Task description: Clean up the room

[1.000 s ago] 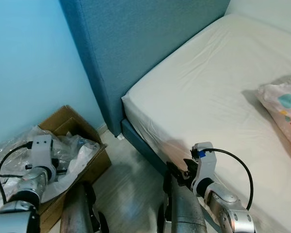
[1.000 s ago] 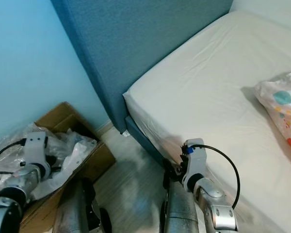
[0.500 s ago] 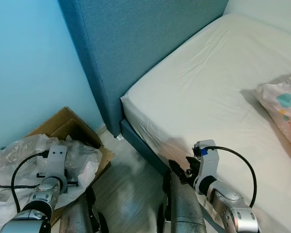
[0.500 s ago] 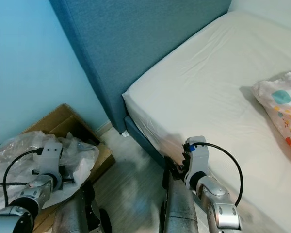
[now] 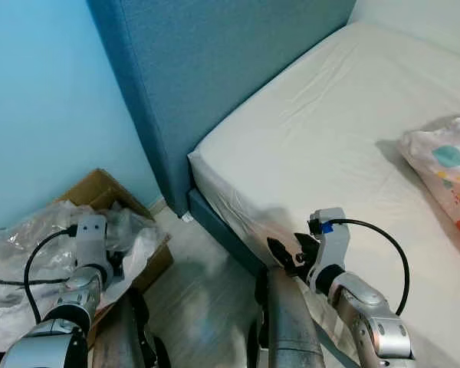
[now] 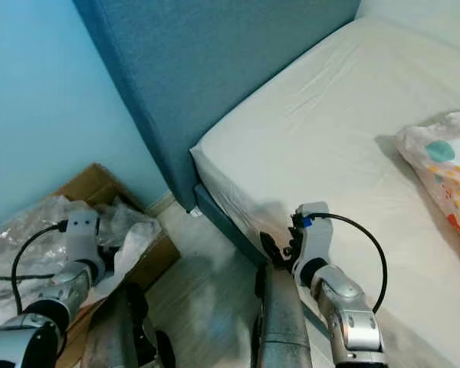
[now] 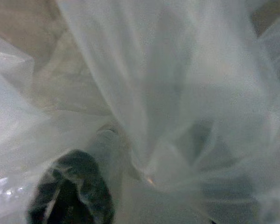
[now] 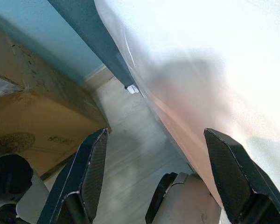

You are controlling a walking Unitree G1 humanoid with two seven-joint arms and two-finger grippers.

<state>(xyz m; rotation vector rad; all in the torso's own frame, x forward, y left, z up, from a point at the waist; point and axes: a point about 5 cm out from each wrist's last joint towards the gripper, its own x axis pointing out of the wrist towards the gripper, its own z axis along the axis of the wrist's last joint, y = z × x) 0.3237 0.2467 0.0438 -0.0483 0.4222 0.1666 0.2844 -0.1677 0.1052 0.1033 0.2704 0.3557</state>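
Crumpled clear plastic film point(image 5: 31, 238) spills out of an open cardboard box point(image 5: 100, 192) on the floor by the light blue wall. My left gripper point(image 5: 109, 259) is low at the box's rim, buried in that film. In the left wrist view the plastic film point(image 7: 168, 93) drapes right over the camera. My right gripper point(image 8: 155, 135) hangs open with nothing in it, beside the bed's near corner point(image 5: 199, 165) and above the floor.
A bed with a white sheet point(image 5: 330, 130) and a tall blue headboard point(image 5: 215, 69) takes up the right. A patterned pillow point(image 5: 445, 165) lies at its right edge. Pale wood floor point(image 5: 207, 299) runs between box and bed. My own legs stand at the bottom.
My left arm has swung right, deeper into the plastic at the box, and the film has bunched up around it. The right gripper has lifted slightly, still open.
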